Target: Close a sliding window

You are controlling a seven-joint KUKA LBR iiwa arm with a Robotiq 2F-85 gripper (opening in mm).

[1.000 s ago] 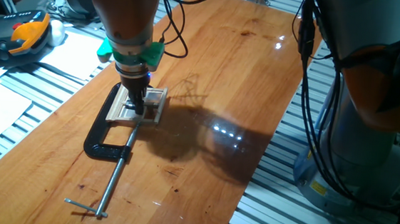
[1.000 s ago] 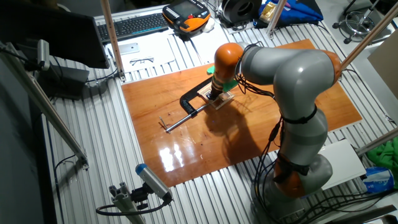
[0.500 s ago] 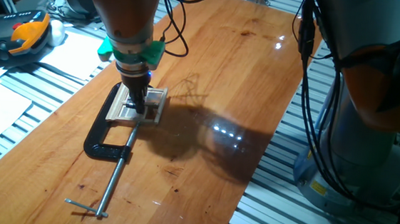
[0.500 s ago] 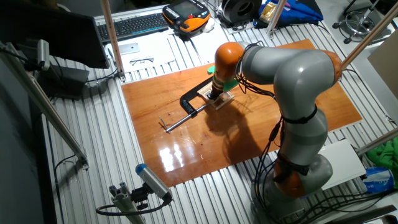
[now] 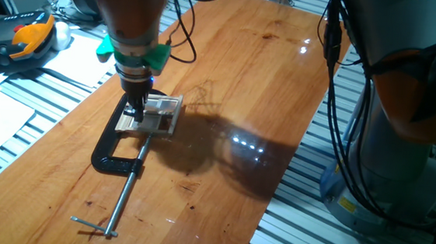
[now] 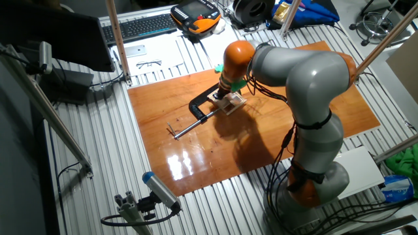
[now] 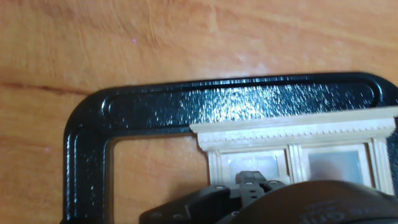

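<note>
The sliding window [image 5: 162,114] is a small pale wood frame lying flat on the table, held in the jaw of a black C-clamp [image 5: 116,154]. It also shows in the other fixed view [image 6: 230,103]. In the hand view its frame [image 7: 292,134] and two clear panes fill the lower right. My gripper [image 5: 134,115] points straight down with its fingers pressed together. Its tips sit at the window's left end, next to the clamp's bar. In the hand view the dark fingertips [image 7: 252,182] cover the lower edge of the left pane.
The clamp's long steel screw [image 5: 125,190] runs toward the table's front edge, ending in a cross handle. My arm's base [image 5: 406,113] stands to the right of the table. An orange and black pendant [image 5: 22,36] and papers lie off the table to the left.
My gripper has moved left along the window, from over its middle to its end by the clamp bar. The clamp has not moved.
</note>
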